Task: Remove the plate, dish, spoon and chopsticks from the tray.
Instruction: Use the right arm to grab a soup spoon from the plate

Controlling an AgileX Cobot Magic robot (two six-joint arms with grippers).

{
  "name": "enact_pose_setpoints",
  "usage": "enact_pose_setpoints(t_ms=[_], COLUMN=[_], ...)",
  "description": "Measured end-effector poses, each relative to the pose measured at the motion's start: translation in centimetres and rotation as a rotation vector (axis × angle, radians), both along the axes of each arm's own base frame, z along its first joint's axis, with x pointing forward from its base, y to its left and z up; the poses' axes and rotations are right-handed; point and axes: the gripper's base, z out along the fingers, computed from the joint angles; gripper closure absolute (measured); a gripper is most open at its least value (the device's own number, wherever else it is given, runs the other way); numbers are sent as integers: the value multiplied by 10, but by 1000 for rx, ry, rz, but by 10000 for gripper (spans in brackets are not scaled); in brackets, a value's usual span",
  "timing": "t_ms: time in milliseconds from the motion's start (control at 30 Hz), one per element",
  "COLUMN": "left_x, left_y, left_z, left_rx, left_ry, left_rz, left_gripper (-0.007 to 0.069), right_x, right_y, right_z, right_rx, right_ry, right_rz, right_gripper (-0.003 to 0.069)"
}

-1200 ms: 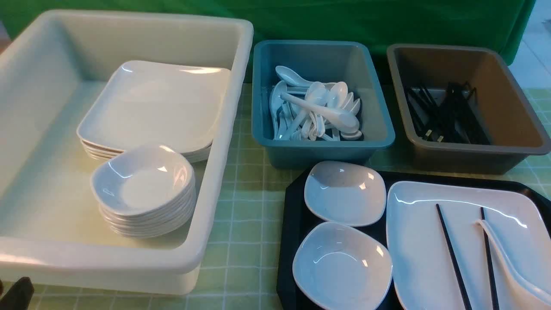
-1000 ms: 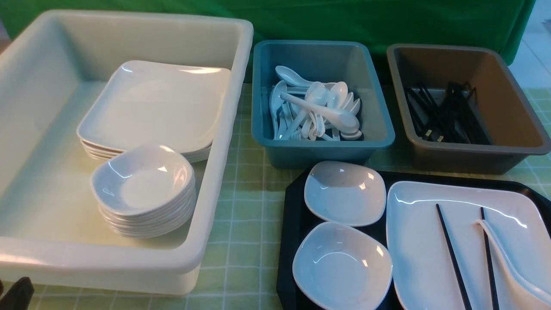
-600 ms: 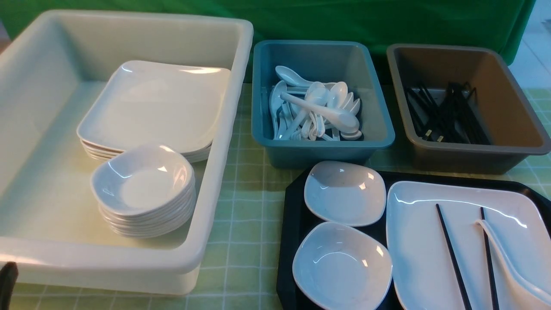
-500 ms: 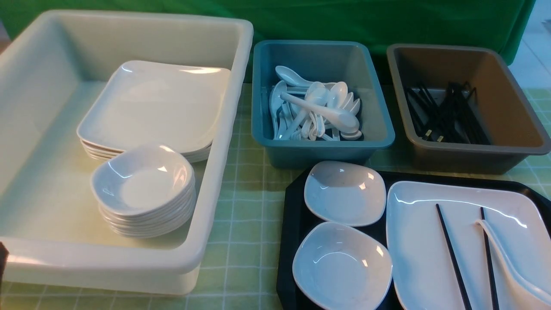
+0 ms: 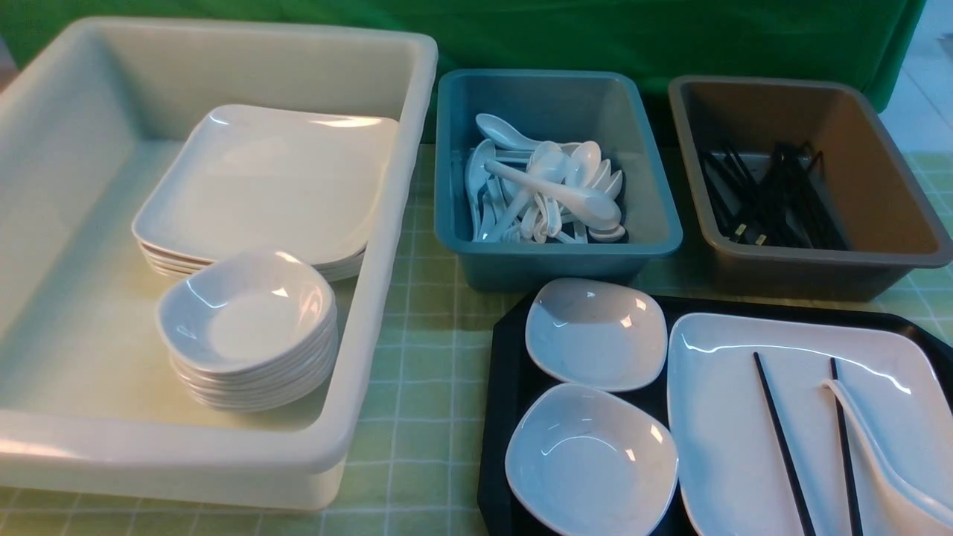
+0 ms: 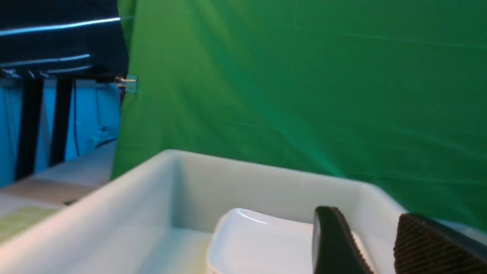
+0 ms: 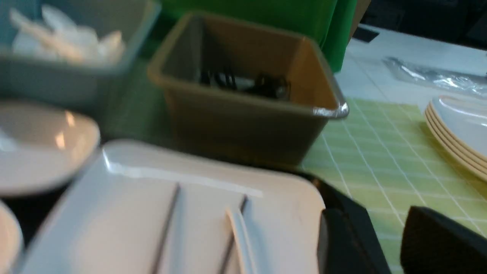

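While both the left gripper [image 6: 365,239] and the right gripper [image 7: 363,243] stood apart-jawed and unladen, the spoon [image 5: 890,476] lay across one chopstick [image 5: 845,447] on the plate [image 5: 722,417]; clearing seemed unstarted, wanting a spoon grasp first

- Tray [image 5: 500,447]: bears two dishes [image 5: 592,461], one behind the other, left of the plate [image 5: 715,417].
- Plate: bears the chopsticks [image 5: 782,439] and spoon [image 5: 878,450].
- Spoon tub [image 5: 558,249]: behind the tray, left of the chopstick tub [image 5: 826,258].
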Motion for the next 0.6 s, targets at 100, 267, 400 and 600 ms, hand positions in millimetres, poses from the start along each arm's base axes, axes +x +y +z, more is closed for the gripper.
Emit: enact_pose_setpoints(t_ms=[100,267,400,600], left_x=[-2,-6,-6,-11], left_y=[4,8,8,6], left_z=[6,13,13,34], left_rx=[-254,-354,-333,-269], left_ry=[-85,-187,-189,-247], left_rz=[-53,-56,-41,-51], left_gripper=[400,400,400,529], right_x=[-1,-4,-6,-8], right_y=[-2,-5,-6,1], right_z=[14,28,32,67], right_rx=[334,517,546,511], right_ry=[-167,-333,-389,-282], right_rz=[6,19,24,92], right_gripper=[417,417,417,591])
